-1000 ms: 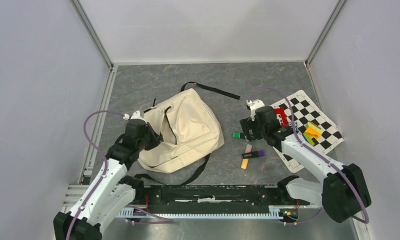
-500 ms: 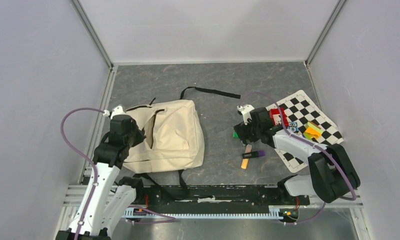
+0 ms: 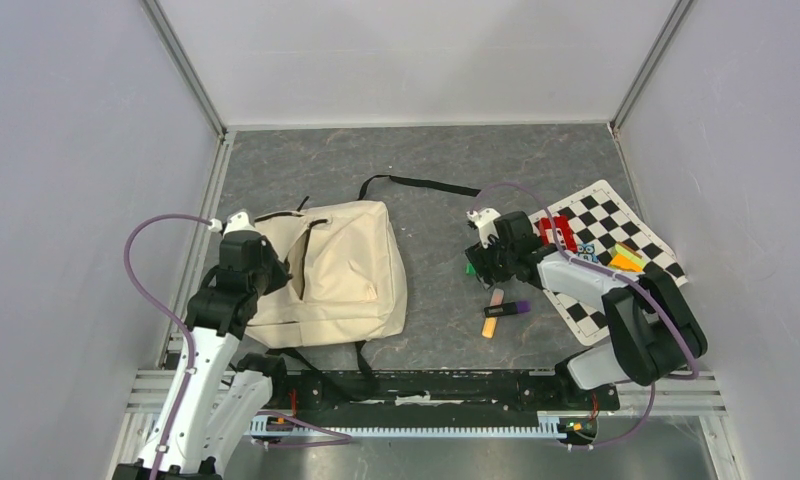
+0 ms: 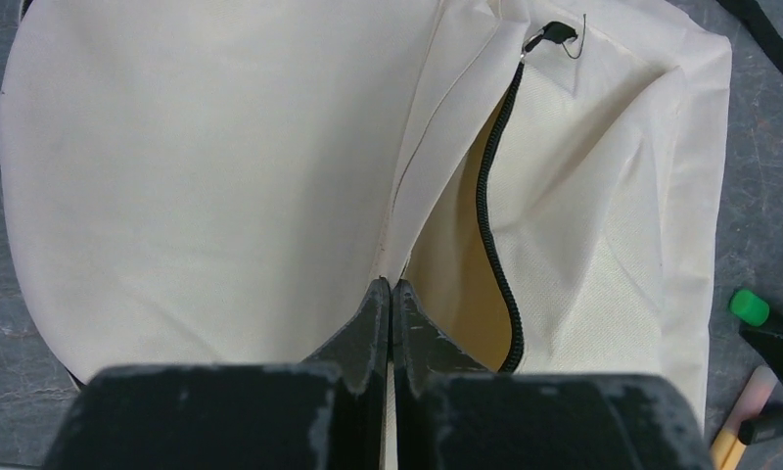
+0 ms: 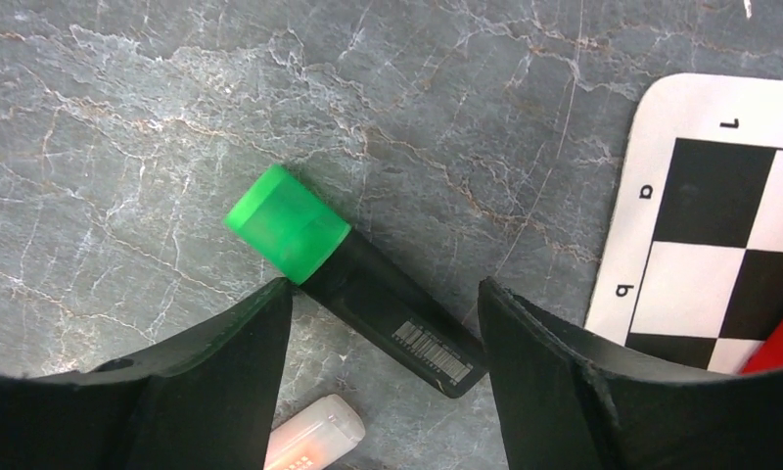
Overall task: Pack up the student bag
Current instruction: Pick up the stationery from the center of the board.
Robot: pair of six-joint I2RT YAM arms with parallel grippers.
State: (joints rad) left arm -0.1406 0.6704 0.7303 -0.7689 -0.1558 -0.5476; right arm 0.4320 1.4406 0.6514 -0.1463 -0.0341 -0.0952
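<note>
Top external view: the cream student bag [image 3: 346, 270] lies flat on the counter [image 3: 426, 160], left of centre. The left hand [image 4: 392, 294] is pinched tight on the bag's fabric beside its zip opening. The right hand [image 5: 385, 286] stands wide apart astride a green-capped marker [image 5: 397, 313], not gripping it.

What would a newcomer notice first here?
The big cream student bag lies left of centre on the grey table, its black zipper open, with the left gripper shut on the fabric by that opening. To the right, the right gripper stands open astride a green-capped black marker, beside a checkerboard mat.
</note>
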